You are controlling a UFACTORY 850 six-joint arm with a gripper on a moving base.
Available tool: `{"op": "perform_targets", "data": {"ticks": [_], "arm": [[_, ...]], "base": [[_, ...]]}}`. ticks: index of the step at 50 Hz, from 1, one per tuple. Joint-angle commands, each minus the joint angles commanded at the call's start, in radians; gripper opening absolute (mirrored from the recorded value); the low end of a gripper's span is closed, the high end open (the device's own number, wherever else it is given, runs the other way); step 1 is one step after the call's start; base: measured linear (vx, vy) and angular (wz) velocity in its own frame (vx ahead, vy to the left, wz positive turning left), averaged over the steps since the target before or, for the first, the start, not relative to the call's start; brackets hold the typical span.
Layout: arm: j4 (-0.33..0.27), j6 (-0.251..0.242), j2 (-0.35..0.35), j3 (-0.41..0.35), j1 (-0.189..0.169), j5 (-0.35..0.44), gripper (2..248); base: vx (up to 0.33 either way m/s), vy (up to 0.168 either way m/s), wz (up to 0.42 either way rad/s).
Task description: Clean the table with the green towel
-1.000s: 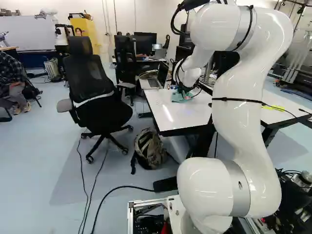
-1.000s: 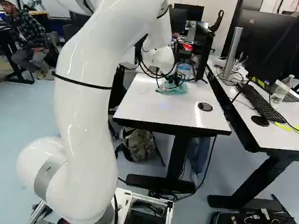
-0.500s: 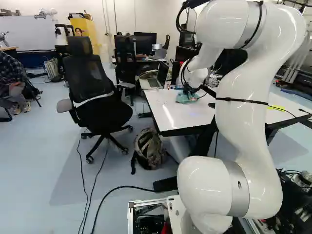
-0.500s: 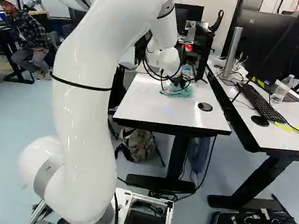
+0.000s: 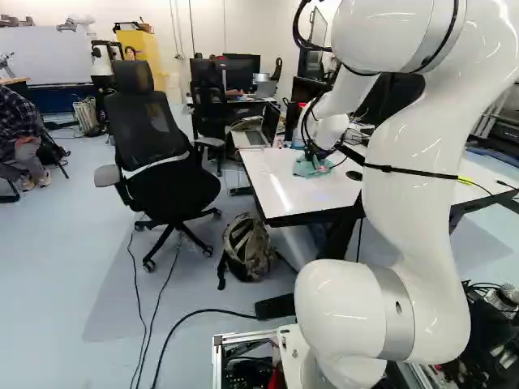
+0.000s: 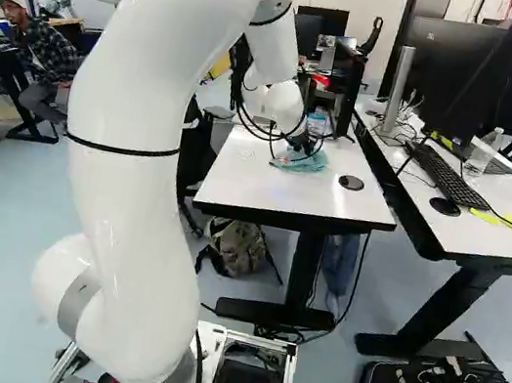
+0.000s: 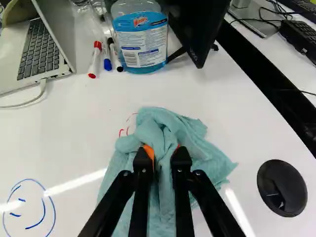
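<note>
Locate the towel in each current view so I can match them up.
Left base view: towel right of the middle, on the table.
Right base view: towel just right of the middle.
Wrist view: towel between the gripper's fingers, spread around them.
Shared landmark: black disc on the table.

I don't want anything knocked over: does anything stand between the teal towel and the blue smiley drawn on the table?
Nothing visible does: between the teal towel, gripped in the jaws, and the blue smiley there is only bare white tabletop.
</note>
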State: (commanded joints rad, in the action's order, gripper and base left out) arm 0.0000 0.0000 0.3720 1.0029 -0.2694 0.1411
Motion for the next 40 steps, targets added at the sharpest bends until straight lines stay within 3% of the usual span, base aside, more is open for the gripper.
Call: {"op": "perform_targets", "data": {"ticks": [17, 40], "arm": [[0.0, 0.0, -0.026, -0.01, 0.001, 0.0, 51], [0.0, 0.0, -0.185, -0.139, 0.009, -0.056, 51]], "base": [[0.0, 0.0, 0.0], [0.0, 0.0, 0.0]]}}
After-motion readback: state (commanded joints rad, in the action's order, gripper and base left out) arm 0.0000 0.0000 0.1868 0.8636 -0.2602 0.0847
